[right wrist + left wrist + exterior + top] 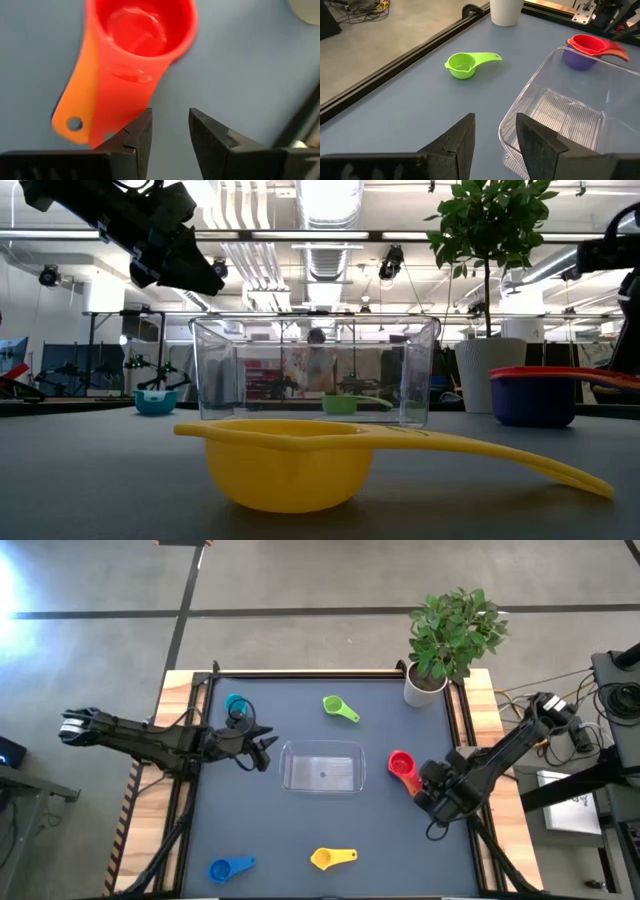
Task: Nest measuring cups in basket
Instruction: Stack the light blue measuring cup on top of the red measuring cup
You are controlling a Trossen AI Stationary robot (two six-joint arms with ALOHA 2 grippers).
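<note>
A red cup (pixel 401 762) sits nested on a purple one with an orange handle (pixel 70 112) under it, right of the clear basket (pixel 322 766). My right gripper (pixel 420 786) is open at the stack's handle ends, and the gap between its fingers (pixel 170 135) lies beside the red handle. My left gripper (pixel 264 750) hangs open above the table, just left of the basket (pixel 570 115). The light blue cup (pixel 237 706), green cup (pixel 340 708), yellow cup (pixel 332 858) and blue cup (pixel 230 868) each rest open side up on the mat. My right gripper comes slanting down from the table's right. In its wrist view, one finger (pixel 137 132) overlaps the free end of the red cup's handle (pixel 112 127). I cannot tell whether it touches. The stack rests on the mat.
A white plant pot (pixel 424 686) stands at the far right corner of the mat. Raised black rails (pixel 200 740) edge the mat on both sides. In the low view the yellow cup (pixel 290 465) is nearest, in front of the basket (pixel 315 370).
</note>
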